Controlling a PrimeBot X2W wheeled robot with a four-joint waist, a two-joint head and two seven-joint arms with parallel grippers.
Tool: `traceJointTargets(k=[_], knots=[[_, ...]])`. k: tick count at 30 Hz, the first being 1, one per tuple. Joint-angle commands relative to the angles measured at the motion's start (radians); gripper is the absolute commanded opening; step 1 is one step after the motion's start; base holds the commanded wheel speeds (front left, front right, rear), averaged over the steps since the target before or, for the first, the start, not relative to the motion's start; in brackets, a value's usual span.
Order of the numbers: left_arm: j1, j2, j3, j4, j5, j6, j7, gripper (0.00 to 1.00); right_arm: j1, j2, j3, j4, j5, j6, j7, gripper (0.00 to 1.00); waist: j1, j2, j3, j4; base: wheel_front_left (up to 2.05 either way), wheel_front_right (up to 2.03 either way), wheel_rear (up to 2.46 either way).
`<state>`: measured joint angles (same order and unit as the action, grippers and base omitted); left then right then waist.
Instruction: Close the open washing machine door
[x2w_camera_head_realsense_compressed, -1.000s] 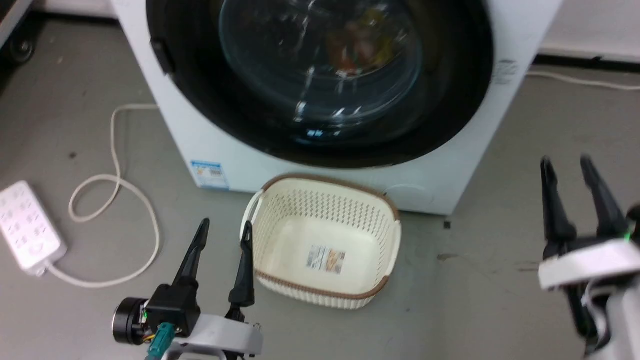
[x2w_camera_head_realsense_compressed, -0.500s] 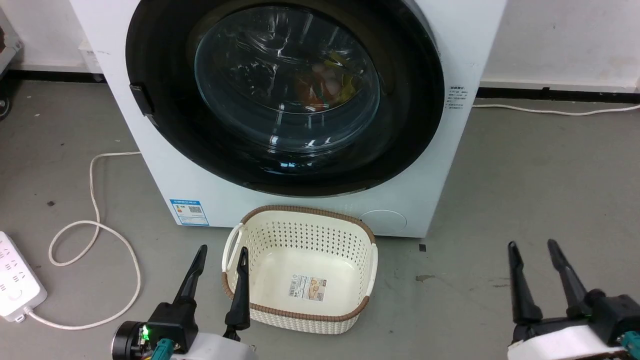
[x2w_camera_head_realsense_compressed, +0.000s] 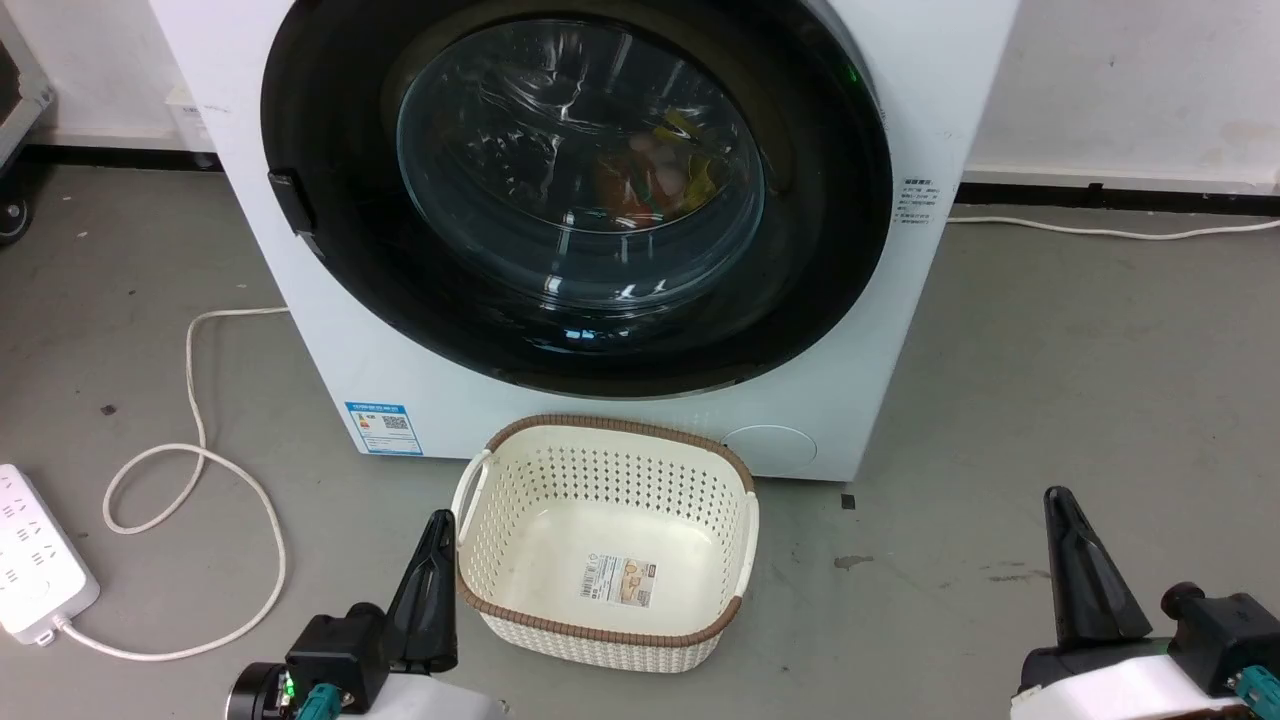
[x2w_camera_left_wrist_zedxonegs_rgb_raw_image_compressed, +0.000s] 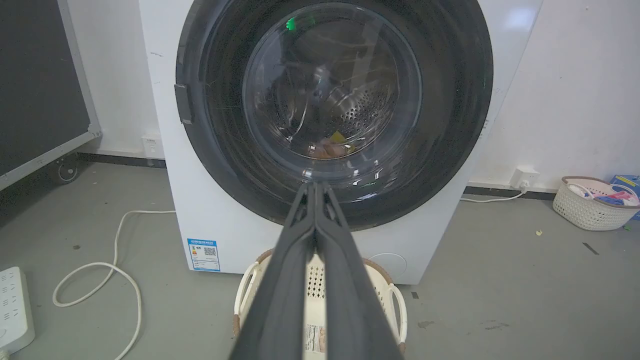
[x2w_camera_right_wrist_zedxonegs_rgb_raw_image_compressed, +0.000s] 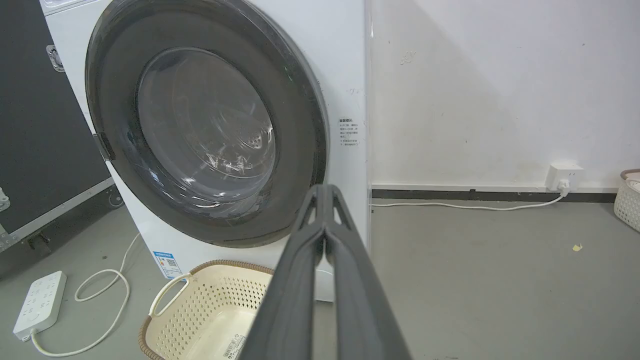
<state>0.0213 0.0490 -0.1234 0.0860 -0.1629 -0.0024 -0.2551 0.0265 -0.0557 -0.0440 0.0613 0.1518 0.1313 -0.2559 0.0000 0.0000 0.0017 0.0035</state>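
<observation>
I am holding my left gripper (x2w_camera_head_realsense_compressed: 438, 525) clenched on nothing, its two fingers pressed together, and my right gripper (x2w_camera_head_realsense_compressed: 1058, 505) is pinched closed and empty in the same way. Both are hanging low over the floor, well apart from the machine.

The washing machine door (x2w_camera_head_realsense_compressed: 575, 190) is sitting ahead of and above both fingertips. Its glossy black rim is lying flat against the white front panel (x2w_camera_head_realsense_compressed: 400, 370), with no gap showing along the edge in either wrist view. Coloured laundry (x2w_camera_head_realsense_compressed: 655, 185) is showing through the glass bowl, inside the drum. The door handle (x2w_camera_head_realsense_compressed: 285, 200) is lying up and to the left of my left fingertips.

I am judging the task as done, or nearly so. The door is looking shut, though I cannot tell whether the latch is engaged. If it is not, a firm push on the rim near the handle is all that is remaining.

A cream laundry basket (x2w_camera_head_realsense_compressed: 610, 420) is standing between my grippers, just beside the left one.
</observation>
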Motion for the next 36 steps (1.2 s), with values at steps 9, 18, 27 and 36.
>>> traceJointTargets(k=[9, 18, 27, 36], knots=[[-0.002, 0.0, 0.01, -0.007, 0.013, 0.0, 0.02, 0.0, -0.002, 0.0, 0.004, -0.005, -0.012, 0.0, 0.021, 0.0, 0.0, 0.0, 0.0, 0.0, 0.0, 0.0, 0.0], [-0.003, 0.0, 0.019, -0.013, 0.025, 0.0, 0.039, 0.0, -0.004, 0.001, 0.007, -0.009, -0.023, 0.0, 0.039, 0.0, 0.0, 0.0, 0.0, -0.001, 0.0, 0.0, 0.0], [-0.005, 0.0, 0.028, -0.019, 0.037, 0.001, 0.057, 0.0, -0.006, 0.001, 0.01, -0.014, -0.034, 0.0, 0.057, 0.0, 0.0, 0.0, 0.0, -0.001, 0.0, 0.0, 0.0], [-0.006, 0.001, 0.037, -0.025, 0.048, 0.001, 0.076, 0.0, -0.008, 0.002, 0.013, -0.018, -0.045, 0.0, 0.076, 0.0, 0.0, 0.0, 0.0, -0.001, 0.0, 0.0, 0.0]])
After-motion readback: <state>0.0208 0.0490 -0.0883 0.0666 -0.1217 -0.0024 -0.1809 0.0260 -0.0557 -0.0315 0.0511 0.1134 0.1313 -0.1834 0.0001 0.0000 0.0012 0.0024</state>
